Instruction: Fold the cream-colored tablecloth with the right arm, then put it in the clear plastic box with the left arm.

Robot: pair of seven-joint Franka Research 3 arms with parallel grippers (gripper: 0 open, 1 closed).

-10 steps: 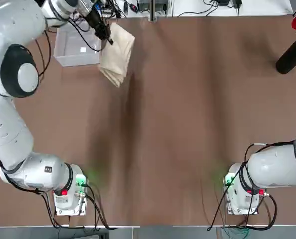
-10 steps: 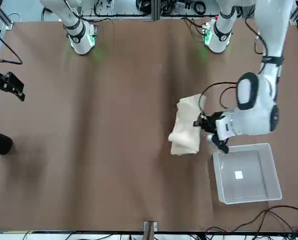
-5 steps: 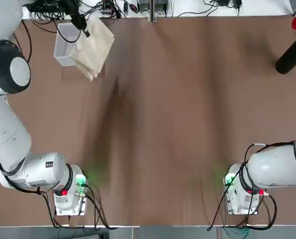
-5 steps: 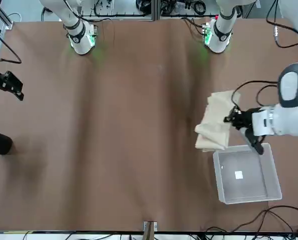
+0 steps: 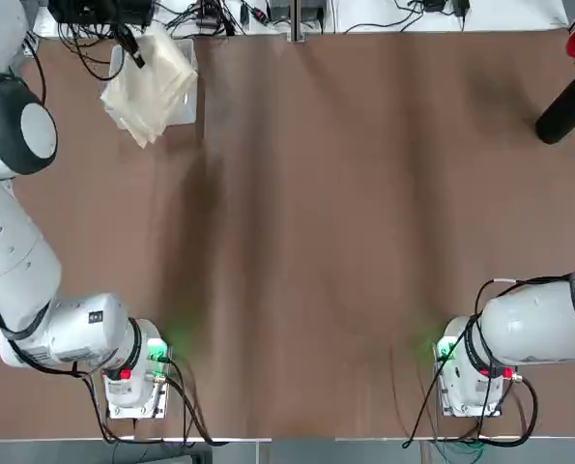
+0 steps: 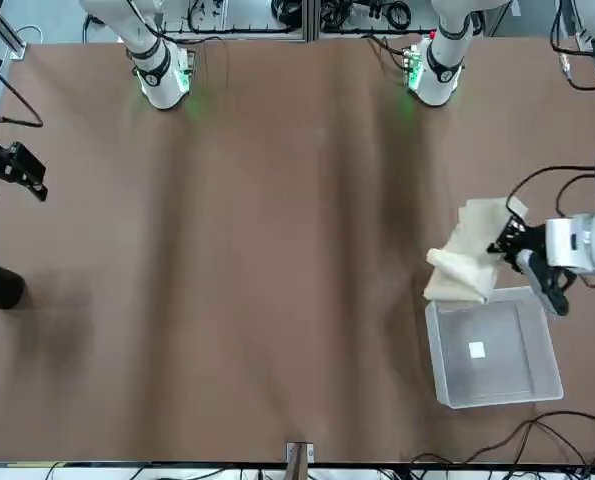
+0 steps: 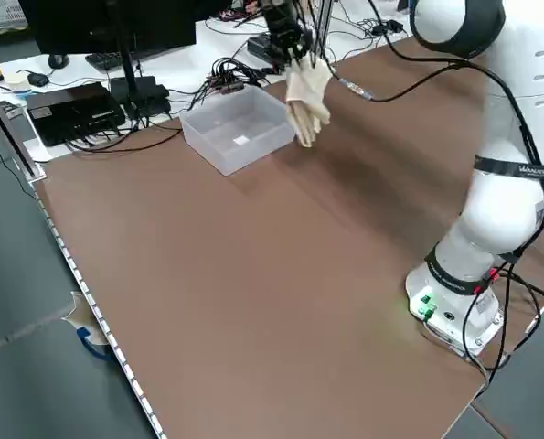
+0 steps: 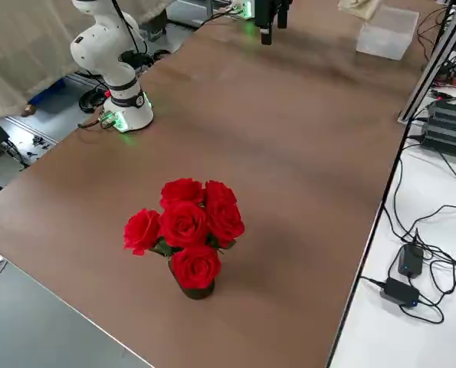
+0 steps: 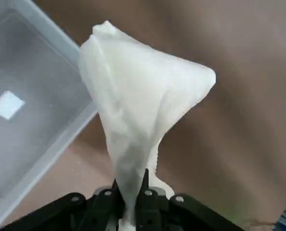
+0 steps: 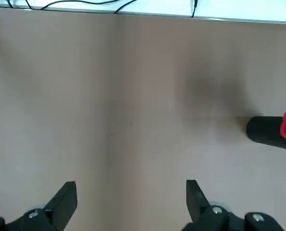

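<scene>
The cream-colored tablecloth [image 5: 152, 82], folded into a bundle, hangs in the air from my left gripper [image 5: 128, 43], which is shut on its upper edge. In the front view the tablecloth [image 6: 467, 260] dangles over the robot-side rim of the clear plastic box [image 6: 442, 350], with the left gripper [image 6: 507, 245] beside it. The left wrist view shows the tablecloth [image 9: 138, 110] pinched between the fingers, with the box [image 9: 27, 110] below it to one side. My right gripper [image 10: 130, 197] is open over bare table, far from the cloth.
A black vase [image 5: 567, 101] of red roses [image 8: 185, 230] stands at the far right of the table. Cables, a monitor and power bricks lie on the white desk [image 7: 80, 82] beyond the box. The brown table [image 5: 345, 213] spreads between the two arm bases.
The left gripper has carried the hanging tablecloth toward the robot's left, from beside the box to over its rim. The right arm has not moved.
</scene>
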